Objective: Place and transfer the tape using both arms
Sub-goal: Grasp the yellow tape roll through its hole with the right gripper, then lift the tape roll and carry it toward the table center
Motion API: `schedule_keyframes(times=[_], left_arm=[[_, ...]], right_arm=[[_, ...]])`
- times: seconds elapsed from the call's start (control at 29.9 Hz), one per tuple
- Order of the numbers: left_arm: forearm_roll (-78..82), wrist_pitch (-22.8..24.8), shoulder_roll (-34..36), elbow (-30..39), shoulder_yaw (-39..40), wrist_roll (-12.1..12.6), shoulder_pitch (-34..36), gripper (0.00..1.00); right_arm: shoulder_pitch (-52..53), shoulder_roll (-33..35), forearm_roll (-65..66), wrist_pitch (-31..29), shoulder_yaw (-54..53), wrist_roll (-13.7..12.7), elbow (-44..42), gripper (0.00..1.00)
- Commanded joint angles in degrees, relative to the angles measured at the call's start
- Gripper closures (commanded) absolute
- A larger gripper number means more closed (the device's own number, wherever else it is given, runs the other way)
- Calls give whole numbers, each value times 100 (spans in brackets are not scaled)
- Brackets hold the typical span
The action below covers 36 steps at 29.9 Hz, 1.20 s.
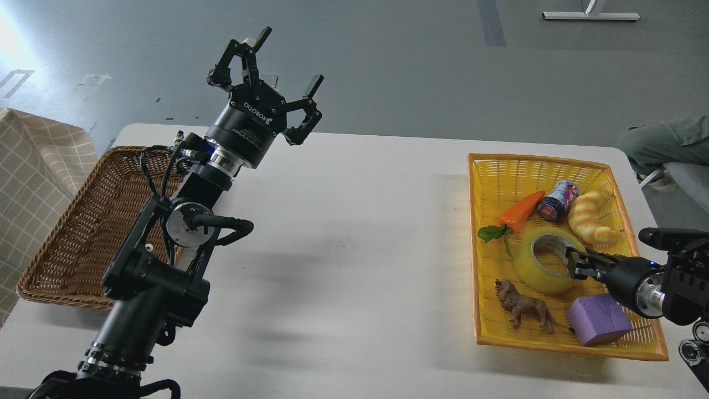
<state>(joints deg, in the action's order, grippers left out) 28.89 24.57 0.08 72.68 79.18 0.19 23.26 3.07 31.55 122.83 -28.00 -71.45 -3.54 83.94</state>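
Observation:
The tape (533, 272), a yellowish translucent roll with a grey-white core, lies in the yellow basket (554, 162) at the right. My right gripper (576, 262) reaches in from the right edge and its dark fingertips are at the roll's right rim, by the core. They are too small and dark to tell whether they clamp the rim. My left gripper (277, 69) is open and empty. It is raised high over the table's far left part, beside the brown wicker basket (83, 221).
The yellow basket also holds a toy carrot (519, 210), a can (558, 200), a croissant toy (591, 216), a lion figure (525, 308) and a purple block (599, 320). A person's leg (664, 141) is beyond the table's right corner. A checked cloth (27, 177) hangs at the far left.

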Motion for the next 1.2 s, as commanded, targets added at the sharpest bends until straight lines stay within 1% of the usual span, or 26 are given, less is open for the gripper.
schedule_keyframes(times=[0.0, 0.07, 0.1, 0.43, 0.67, 0.84, 1.17], left_arm=[[2, -14, 1, 0, 1, -1, -14, 2], [2, -23, 1, 0, -8, -1, -14, 2], [2, -23, 1, 0, -8, -1, -23, 2], [-7, -23, 1, -9, 1, -1, -23, 2], [-24, -23, 1, -26, 10, -1, -23, 2], [-24, -23, 1, -26, 10, -1, -23, 2], [-24, -5, 45, -26, 10, -1, -23, 2]], right_arm=[[-9, 1, -5, 0, 0, 2, 18, 76], [0, 1, -5, 0, 0, 11, 18, 78], [-17, 1, -14, 0, 0, 11, 18, 81], [-53, 18, -93, 0, -62, 64, 79, 82], [-18, 282, -453, 0, -264, 72, 334, 88], [228, 405, -637, 0, -308, 72, 360, 91], [791, 414, -918, 0, -317, 20, 808, 90]])
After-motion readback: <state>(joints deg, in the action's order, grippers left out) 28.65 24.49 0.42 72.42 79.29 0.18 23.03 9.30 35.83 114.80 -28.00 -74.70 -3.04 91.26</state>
